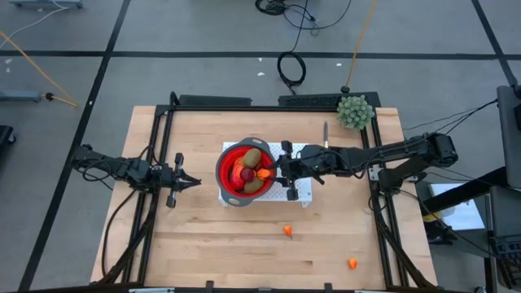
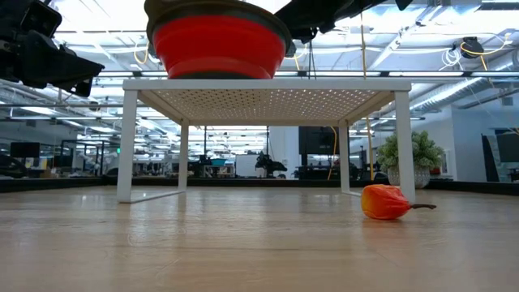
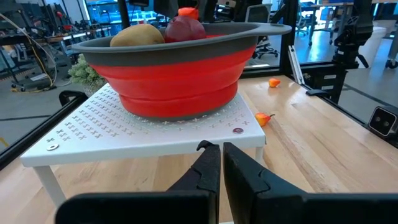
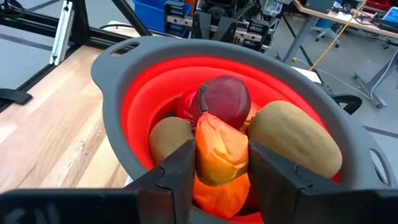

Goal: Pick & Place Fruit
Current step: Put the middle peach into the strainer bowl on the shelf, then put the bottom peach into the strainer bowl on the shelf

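Orange fruit sits between right gripper fingers, over bowl.

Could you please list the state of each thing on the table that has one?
Red collapsible bowl with grey rim: upright on the white perforated stand, holding fruit.
Orange pepper-like piece: between the right gripper fingers, over the bowl.
Left gripper: shut, empty, beside the stand.
Two small orange pieces: loose on the tabletop.

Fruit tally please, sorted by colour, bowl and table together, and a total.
Brown: 2, in the bowl, first, second
Red: 2
Orange: 4, one between the right tool fingers, one in the bowl, two on the table
Total: 8 that show
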